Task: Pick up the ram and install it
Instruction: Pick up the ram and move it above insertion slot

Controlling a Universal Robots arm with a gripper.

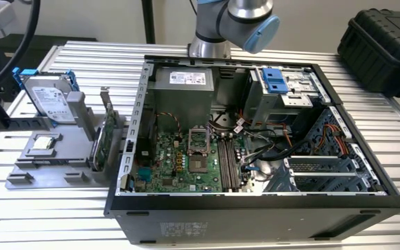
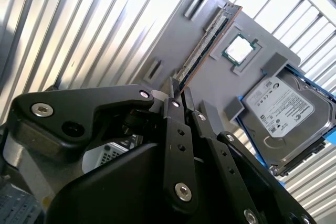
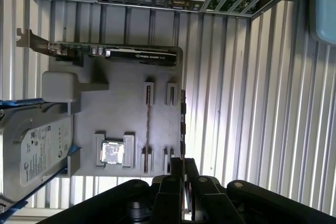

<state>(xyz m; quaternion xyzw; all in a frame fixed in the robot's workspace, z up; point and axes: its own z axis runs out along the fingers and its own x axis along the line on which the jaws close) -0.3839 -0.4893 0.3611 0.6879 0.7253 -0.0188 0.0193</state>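
- The black, link-armed jaws (image 2: 179,90) are drawn almost together with only a slit between the tips, and they hold the ram.
- The ram (image 2: 207,45), a long, thin circuit-board stick set on its edge, is gripped between the jaws. Its long axis runs straight away from the tips. In the second wrist view its near end meets them.
- The ram is held above the flat grey plastic holder (image 3: 126,114), with a pair of empty slots alongside it.
- On the ram's other side, close by, a small square silver processor (image 3: 112,153) sits in its pocket.
- Further out on that same side is the silver hard drive (image 3: 31,150) in blue rails.
- Past the ram's far end stands a dark expansion card (image 3: 134,54) with a metal bracket.
- The ribbed metal counter (image 3: 252,103) lies open beside the holder, and the open black computer case (image 1: 255,211) is farthest from the jaws.
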